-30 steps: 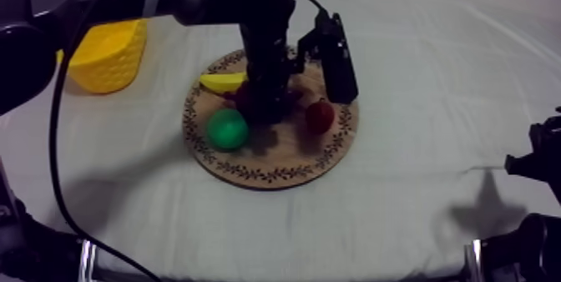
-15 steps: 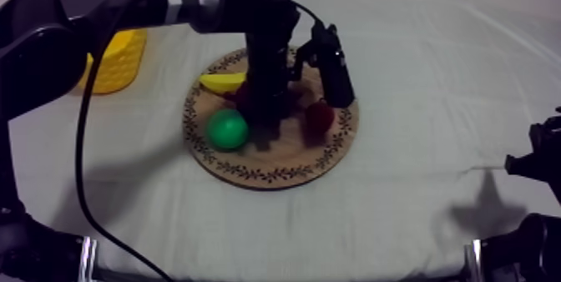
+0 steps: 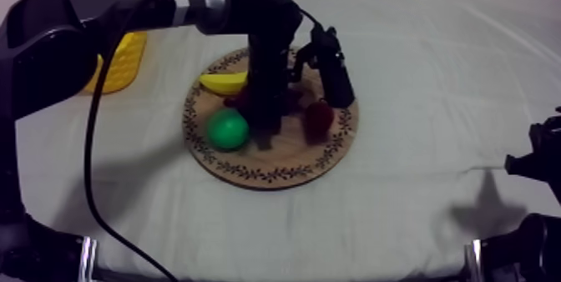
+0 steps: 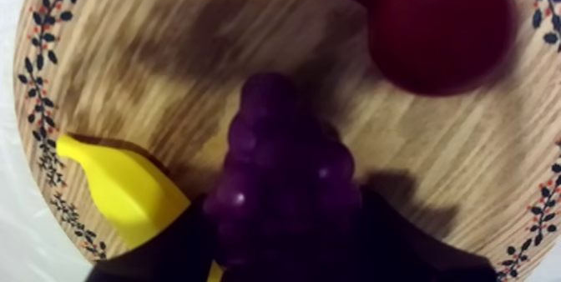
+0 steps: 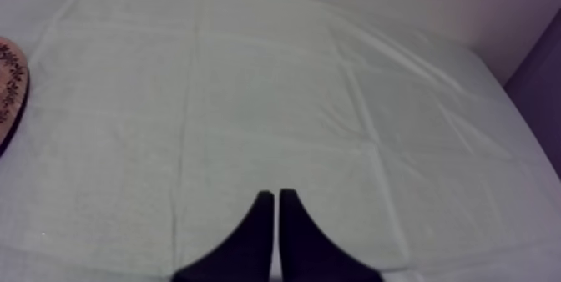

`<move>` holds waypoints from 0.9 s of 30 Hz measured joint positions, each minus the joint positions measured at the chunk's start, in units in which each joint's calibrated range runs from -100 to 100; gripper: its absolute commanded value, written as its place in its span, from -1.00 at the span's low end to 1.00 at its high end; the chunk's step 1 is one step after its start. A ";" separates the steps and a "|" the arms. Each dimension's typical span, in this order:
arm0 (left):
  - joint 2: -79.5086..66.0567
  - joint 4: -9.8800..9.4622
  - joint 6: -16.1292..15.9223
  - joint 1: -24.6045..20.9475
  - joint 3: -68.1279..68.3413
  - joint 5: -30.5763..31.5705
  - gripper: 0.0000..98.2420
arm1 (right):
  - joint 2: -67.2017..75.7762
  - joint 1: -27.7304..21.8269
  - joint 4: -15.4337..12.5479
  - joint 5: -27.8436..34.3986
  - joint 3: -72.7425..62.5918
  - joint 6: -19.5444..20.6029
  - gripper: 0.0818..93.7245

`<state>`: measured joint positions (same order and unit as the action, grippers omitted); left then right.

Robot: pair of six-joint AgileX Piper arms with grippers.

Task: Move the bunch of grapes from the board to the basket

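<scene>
The left hand (image 3: 265, 131) is down on the middle of the wooden board (image 3: 267, 174), its arm coming in from the upper left. Seen from the left wrist, the bunch of grapes (image 4: 284, 177) lies on the board between the hand's two black fingers (image 4: 159, 256). They seem closed against it on both sides, though shadow makes the contact hard to judge. A banana (image 4: 125, 193) lies just beside the grapes and a small red fruit (image 4: 438, 27) sits near them. A green ball (image 3: 227, 128) rests on the board as well. The yellow basket (image 3: 123, 62) stands off the board, beyond the left arm. The right hand (image 5: 275, 198) hangs over bare surface (image 5: 275, 93), fingers pressed together on nothing.
</scene>
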<state>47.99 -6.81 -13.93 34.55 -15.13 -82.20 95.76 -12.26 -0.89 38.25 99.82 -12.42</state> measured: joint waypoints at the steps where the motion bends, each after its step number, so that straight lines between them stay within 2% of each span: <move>1: -0.18 0.00 0.00 -0.04 0.06 0.37 -0.39 | 0.00 0.00 0.00 0.00 0.00 0.00 -0.99; 5: -1.51 0.26 -0.23 -0.23 1.02 1.46 -0.37 | 0.00 0.00 0.00 0.00 0.00 0.00 -0.99; 10: -5.54 1.51 -1.14 -0.48 3.23 3.48 -0.33 | 0.00 0.00 0.00 0.00 0.00 0.00 -0.99; 14: -10.05 1.81 -0.24 -0.48 5.10 5.07 -0.35 | 0.00 0.00 0.00 0.00 0.00 0.00 -0.99; 27: -22.46 1.97 1.41 -1.63 1.90 -0.64 -0.48 | 0.00 0.00 0.00 0.00 0.00 0.00 -0.99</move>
<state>25.53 -4.84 -12.51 32.93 -13.23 -82.84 95.76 -12.26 -0.89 38.25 99.82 -12.42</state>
